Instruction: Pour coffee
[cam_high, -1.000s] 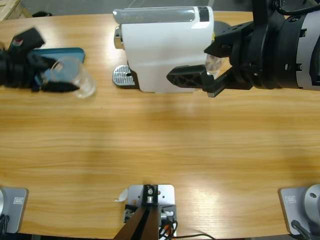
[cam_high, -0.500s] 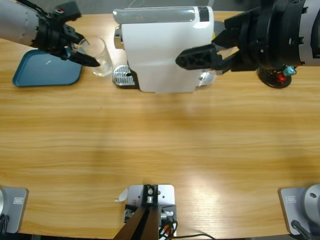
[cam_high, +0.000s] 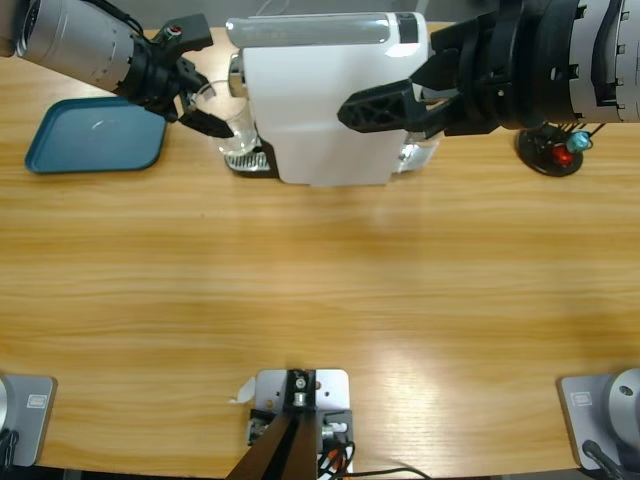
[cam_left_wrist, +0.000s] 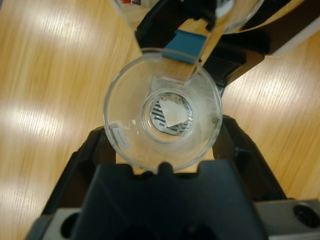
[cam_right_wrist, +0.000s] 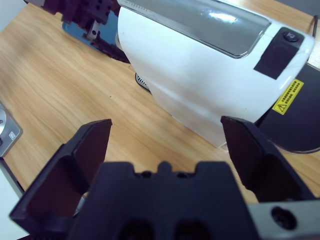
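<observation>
A clear glass tumbler (cam_high: 236, 124) is held upright over the drip grille (cam_high: 243, 161) at the left end of the white coffee machine (cam_high: 320, 100). My left gripper (cam_high: 214, 112) is shut on it from the left. In the left wrist view the tumbler (cam_left_wrist: 125, 137) sits between the jaws of the left gripper (cam_left_wrist: 164, 142), and the grille shows through its bottom. No coffee shows in it. My right gripper (cam_high: 392, 86) hangs open above the machine's right half. In the right wrist view the right gripper (cam_right_wrist: 167, 137) has nothing between its fingers, and the machine (cam_right_wrist: 200, 85) lies beyond it.
A blue tray (cam_high: 95, 145) lies at the far left of the table. A black stand with coloured capsules (cam_high: 552, 150) sits to the right of the machine. Bare wooden table (cam_high: 320, 300) stretches in front of the machine.
The left arm carried the tumbler rightwards from beside the blue tray to just above the machine's drip grille. The right gripper shifted slightly over the machine and stays open.
</observation>
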